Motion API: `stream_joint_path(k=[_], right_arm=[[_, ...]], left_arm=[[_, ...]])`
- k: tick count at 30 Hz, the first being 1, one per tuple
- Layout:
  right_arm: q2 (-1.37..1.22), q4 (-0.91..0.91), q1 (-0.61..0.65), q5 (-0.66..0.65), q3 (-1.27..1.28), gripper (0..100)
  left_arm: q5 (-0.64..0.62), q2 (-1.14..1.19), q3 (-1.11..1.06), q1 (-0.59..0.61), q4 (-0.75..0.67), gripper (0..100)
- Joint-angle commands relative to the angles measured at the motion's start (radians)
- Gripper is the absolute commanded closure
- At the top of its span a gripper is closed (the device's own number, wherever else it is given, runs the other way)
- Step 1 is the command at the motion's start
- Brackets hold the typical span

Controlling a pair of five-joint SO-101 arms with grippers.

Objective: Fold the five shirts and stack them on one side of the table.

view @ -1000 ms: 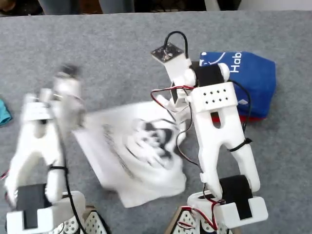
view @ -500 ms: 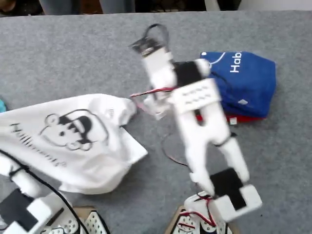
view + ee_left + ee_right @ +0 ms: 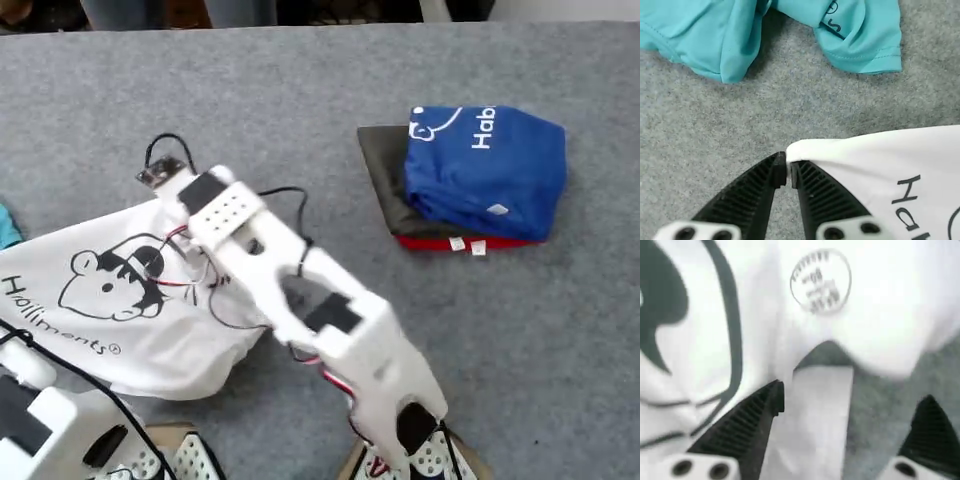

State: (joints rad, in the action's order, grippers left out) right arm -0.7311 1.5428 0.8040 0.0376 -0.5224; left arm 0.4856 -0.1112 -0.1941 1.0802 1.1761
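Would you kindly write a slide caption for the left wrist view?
Left claw pinches a corner of the white shirt on the grey table, teal shirt beyond.

Your table (image 3: 300,90) wears rough, matt grey felt. The white shirt (image 3: 170,355) and teal shirt (image 3: 715,30) are soft, matt cloth; the left gripper's (image 3: 788,172) fingers (image 3: 747,197) are ribbed black plastic.

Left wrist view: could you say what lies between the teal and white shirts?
In the left wrist view, bare grey table separates the teal shirt from the white shirt.
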Motion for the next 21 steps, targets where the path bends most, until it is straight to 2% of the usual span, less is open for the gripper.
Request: stream_joint_path(k=[1,7,12,17,21], right_arm=[[-0.134,0.061,0.012,0.026,-0.217,71.7],[-0.272,0.226,-0.046,0.018,-0.456,98.4],[-0.16,0.226,-0.118,-0.025,-0.317,98.6],[0.119,0.224,-0.172,-0.074,0.07,98.6],[0.363,0.221,-0.27,-0.153,0.383,98.6]], left_arm=[[0.009,-0.008,0.03,0.01,-0.008,97],[0.012,-0.008,-0.054,-0.007,-0.015,97],[0.009,-0.008,-0.054,-0.024,-0.015,97],[0.006,-0.008,-0.061,-0.065,-0.011,97],[-0.037,-0.008,-0.062,-0.09,-0.008,97]])
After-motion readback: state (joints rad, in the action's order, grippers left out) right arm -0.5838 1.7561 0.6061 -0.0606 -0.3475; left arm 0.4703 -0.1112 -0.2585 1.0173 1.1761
